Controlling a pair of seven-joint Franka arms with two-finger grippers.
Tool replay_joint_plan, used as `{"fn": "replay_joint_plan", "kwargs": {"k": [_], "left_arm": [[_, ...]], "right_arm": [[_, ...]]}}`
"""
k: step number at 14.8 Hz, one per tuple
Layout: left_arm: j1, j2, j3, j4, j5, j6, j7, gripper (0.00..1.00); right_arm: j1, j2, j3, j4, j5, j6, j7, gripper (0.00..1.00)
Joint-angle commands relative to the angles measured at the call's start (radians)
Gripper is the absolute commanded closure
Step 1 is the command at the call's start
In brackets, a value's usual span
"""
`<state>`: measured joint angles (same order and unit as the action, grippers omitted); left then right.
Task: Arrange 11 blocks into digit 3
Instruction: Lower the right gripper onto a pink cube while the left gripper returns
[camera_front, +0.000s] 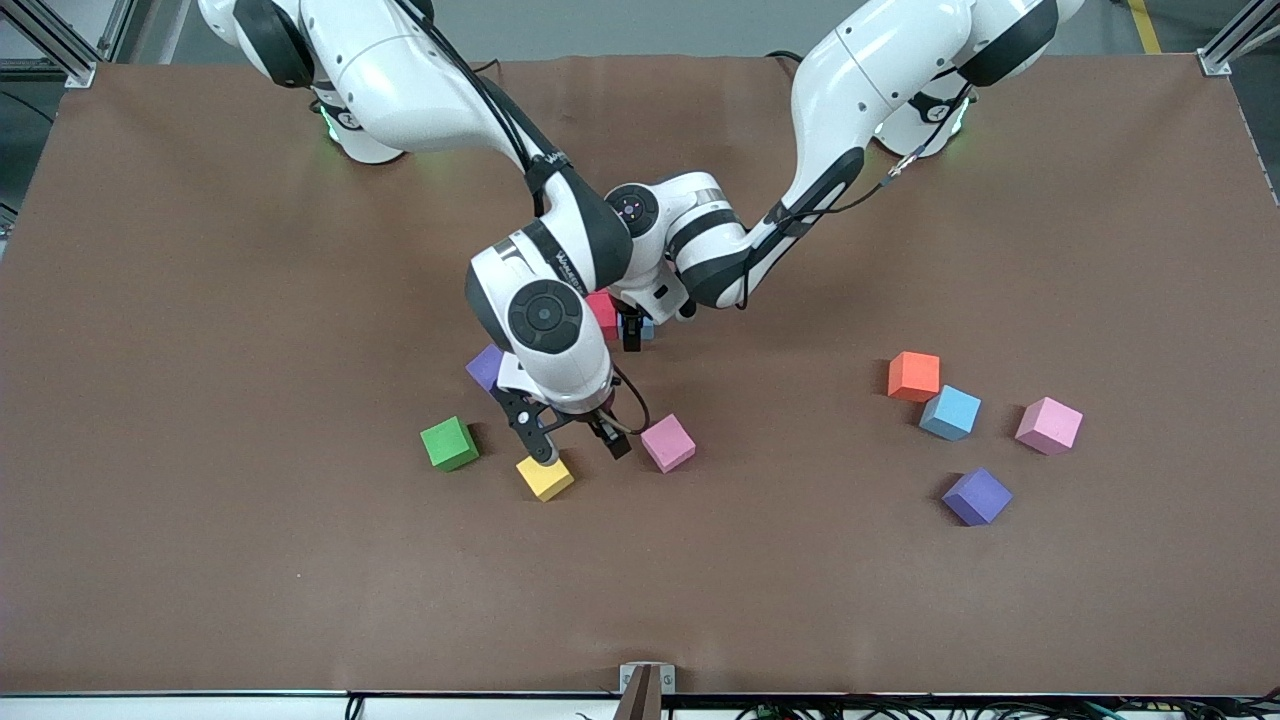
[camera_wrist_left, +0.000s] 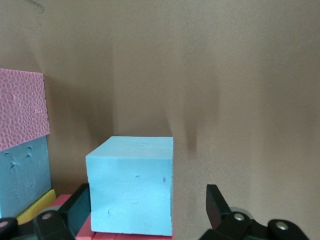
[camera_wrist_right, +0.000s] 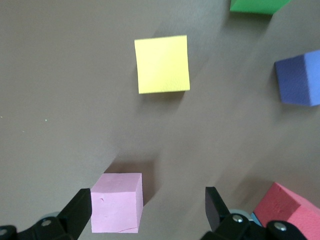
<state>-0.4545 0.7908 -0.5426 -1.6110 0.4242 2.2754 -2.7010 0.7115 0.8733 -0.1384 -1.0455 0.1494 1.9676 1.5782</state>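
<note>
Left gripper (camera_wrist_left: 147, 212) is sitting wide open around a light blue block (camera_wrist_left: 131, 186), fingers clear of its sides, block square-on beside a red block (camera_front: 603, 312) mid-tabletop. Right gripper (camera_front: 578, 438) is hanging open, gripping nothing, over the gap between yellow block (camera_front: 545, 477) and pink block (camera_front: 668, 442), both lying skewed to the tabletop's edges.
</note>
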Motion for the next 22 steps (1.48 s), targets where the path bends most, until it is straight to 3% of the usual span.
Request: {"fn": "replay_joint_plan", "kwargs": {"k": [1, 9, 17, 22], "left_arm": [[-0.003, -0.022, 0.006, -0.006, -0.024, -0.023, 0.024, 0.00], [0.039, -0.126, 0.004, -0.112, -0.090, -0.034, 0.125, 0.00], [0.103, -0.220, 0.000, -0.144, -0.108, -0.068, 0.205, 0.00], [0.157, -0.278, -0.002, -0.234, -0.108, -0.068, 0.308, 0.00]], "right_arm": [[0.009, 0.064, -0.003, 0.073, 0.009, -0.003, 0.043, 0.00], [0.016, 0.104, -0.007, 0.084, 0.009, 0.036, 0.069, 0.00], [-0.011, 0.104, -0.003, 0.091, 0.009, 0.074, 0.068, 0.00], [-0.003, 0.111, 0.005, 0.091, 0.009, 0.100, 0.080, 0.00]]}}
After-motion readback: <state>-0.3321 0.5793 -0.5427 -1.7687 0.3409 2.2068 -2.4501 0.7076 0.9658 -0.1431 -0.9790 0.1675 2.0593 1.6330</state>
